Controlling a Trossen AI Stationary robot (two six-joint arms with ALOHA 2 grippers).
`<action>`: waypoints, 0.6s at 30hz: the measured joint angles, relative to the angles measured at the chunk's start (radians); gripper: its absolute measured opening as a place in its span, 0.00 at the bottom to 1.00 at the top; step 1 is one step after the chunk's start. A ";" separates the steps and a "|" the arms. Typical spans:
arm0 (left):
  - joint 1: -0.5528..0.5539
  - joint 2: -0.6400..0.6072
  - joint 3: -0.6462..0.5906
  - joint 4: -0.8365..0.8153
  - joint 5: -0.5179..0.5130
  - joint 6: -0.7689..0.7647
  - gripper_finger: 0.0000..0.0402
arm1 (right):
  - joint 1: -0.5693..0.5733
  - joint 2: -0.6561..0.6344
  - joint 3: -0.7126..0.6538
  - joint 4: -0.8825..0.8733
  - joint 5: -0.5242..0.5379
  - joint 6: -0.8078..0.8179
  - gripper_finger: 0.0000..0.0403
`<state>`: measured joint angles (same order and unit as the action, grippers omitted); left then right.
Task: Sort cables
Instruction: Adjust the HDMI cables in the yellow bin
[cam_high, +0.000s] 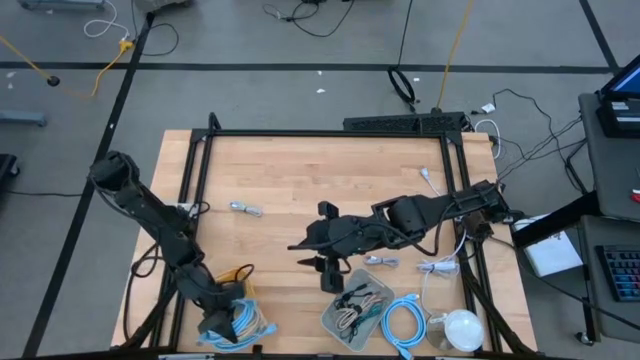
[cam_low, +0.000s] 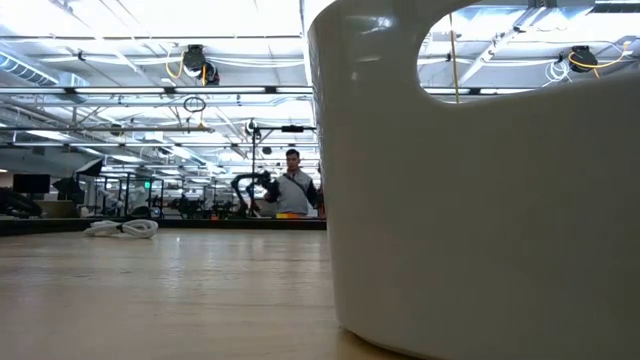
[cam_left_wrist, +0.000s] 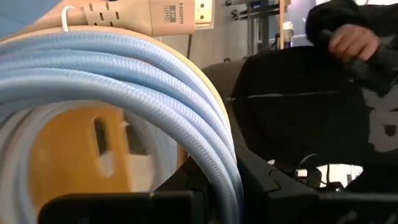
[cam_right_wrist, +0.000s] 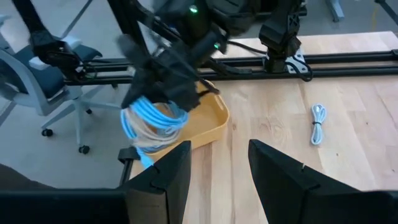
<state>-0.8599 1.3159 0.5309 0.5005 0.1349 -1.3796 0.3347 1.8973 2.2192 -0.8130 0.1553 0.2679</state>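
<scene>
light-blue cable (cam_left_wrist: 155, 81) clamped in left claw (cam_high: 222, 322)

The table (cam_high: 300, 180) was made of pale wood, smooth, with a fine grain — a soft shine was seen on it in the low view. Its frame (cam_high: 330, 132) was made of dark, matt metal. The light-blue cable (cam_left_wrist: 143, 81) was covered in woven cloth, and tiny ridges were seen along each strand. The yellow tray (cam_right_wrist: 214, 127) was made of smooth plastic. The white tub (cam_low: 480, 200) was made of smooth plastic too — only a dull shine was seen on it. The fingers (cam_right_wrist: 163, 177) of the right gripper (cam_right_wrist: 217, 171) were made of hard, dark, matt plastic.
</scene>
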 joint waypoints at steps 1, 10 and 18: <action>-0.001 0.000 -0.019 0.031 0.001 -0.006 0.10 | 0.002 -0.001 0.000 0.000 0.000 0.001 0.38; 0.009 -0.002 -0.069 0.156 -0.010 0.024 0.10 | 0.001 -0.015 0.000 -0.001 0.003 0.015 0.38; -0.005 -0.002 -0.070 0.082 0.053 0.010 0.10 | 0.000 -0.027 0.000 -0.002 0.004 0.017 0.38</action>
<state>-0.8646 1.3143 0.4614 0.5828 0.1879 -1.3699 0.3344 1.8706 2.2189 -0.8146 0.1593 0.2852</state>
